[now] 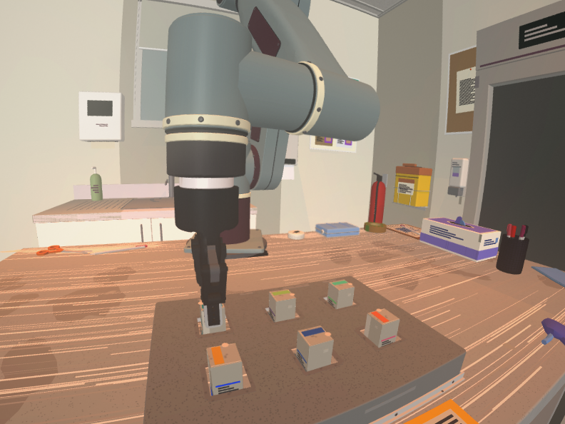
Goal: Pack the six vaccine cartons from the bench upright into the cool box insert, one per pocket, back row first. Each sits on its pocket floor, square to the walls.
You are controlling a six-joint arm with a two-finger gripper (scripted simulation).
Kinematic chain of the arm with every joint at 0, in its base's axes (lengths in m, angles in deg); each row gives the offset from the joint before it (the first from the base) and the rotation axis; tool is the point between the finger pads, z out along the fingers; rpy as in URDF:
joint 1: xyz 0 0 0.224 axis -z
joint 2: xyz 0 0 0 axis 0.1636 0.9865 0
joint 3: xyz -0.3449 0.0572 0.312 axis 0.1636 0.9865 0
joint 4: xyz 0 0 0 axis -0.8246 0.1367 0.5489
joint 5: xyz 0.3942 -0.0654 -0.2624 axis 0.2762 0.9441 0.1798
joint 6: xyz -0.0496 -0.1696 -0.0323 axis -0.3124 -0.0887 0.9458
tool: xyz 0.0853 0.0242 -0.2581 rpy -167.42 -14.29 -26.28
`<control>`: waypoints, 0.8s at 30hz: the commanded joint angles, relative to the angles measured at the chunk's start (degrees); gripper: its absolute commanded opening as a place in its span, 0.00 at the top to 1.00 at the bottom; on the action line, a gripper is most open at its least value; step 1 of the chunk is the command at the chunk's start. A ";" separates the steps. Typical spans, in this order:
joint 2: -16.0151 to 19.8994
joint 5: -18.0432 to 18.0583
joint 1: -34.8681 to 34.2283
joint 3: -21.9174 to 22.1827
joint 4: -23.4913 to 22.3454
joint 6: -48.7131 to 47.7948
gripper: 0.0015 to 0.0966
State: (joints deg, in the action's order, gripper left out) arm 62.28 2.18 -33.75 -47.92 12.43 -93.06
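Mostly hidden between my fingers, a sixth carton (213,318) stands in a left pocket of the brown cool box insert (296,351), and my gripper (212,315) reaches straight down and is closed on it. Five more cartons stand upright in pockets. One has an orange top (223,369) just in front of my gripper. One has a blue top (315,348) in the middle front and one a red top (381,327) to the right. Behind them stand one with an olive top (282,305) and one with a green top (341,294).
The insert's front edge (410,388) drops to the wooden bench. Further back lie a purple-and-white tissue box (458,237), a dark pen cup (512,253), a blue pack (337,229) and a tape roll (296,234). Orange scissors (51,249) lie far left.
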 commanded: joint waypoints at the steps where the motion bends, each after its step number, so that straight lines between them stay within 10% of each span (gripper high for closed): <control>1: -0.03 0.00 0.00 -0.04 0.02 0.00 0.63; 12: -0.03 0.00 0.00 -0.04 0.02 0.00 0.41; 24: -0.03 0.00 0.00 -0.04 0.02 0.00 0.41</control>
State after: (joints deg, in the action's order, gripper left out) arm 62.28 2.18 -33.75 -47.93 12.43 -93.06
